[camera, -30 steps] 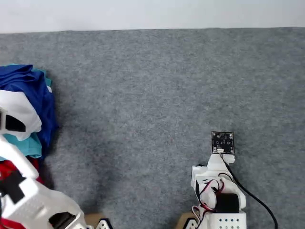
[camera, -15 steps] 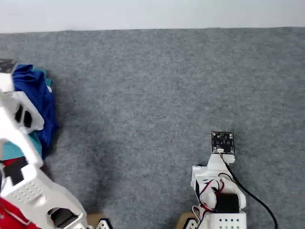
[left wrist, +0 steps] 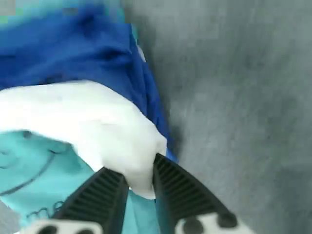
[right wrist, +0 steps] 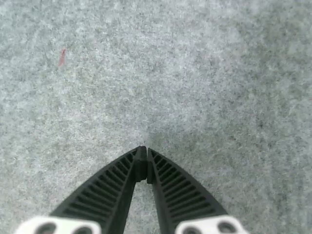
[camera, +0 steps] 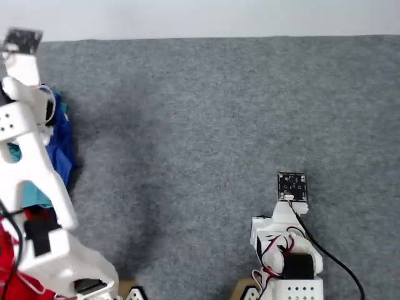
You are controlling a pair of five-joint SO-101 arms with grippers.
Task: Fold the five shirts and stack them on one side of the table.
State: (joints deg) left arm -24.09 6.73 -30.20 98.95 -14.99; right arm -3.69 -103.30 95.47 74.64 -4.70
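Observation:
A pile of shirts lies at the table's left edge: a blue shirt (camera: 62, 150) (left wrist: 73, 53), a teal shirt (camera: 25, 195) (left wrist: 34, 165) and a red shirt (camera: 9, 265). A white shirt (left wrist: 83, 122) lies over the blue and teal ones. My left gripper (left wrist: 141, 183) is shut on a fold of the white shirt, just above the pile. In the high view the left arm (camera: 28, 156) stretches over the pile toward the far left corner. My right gripper (right wrist: 144, 168) is shut with nothing in it, low over the grey mat near the front.
A grey mat (camera: 206, 112) covers the whole table. The right arm's base (camera: 287, 262) stands at the front edge, right of centre, with a black cable (camera: 337, 265) trailing to its right. A pale wall runs along the far edge.
The left arm has swung from the front left toward the far left corner, over the pile, and covers more of the shirts. The right arm has not moved.

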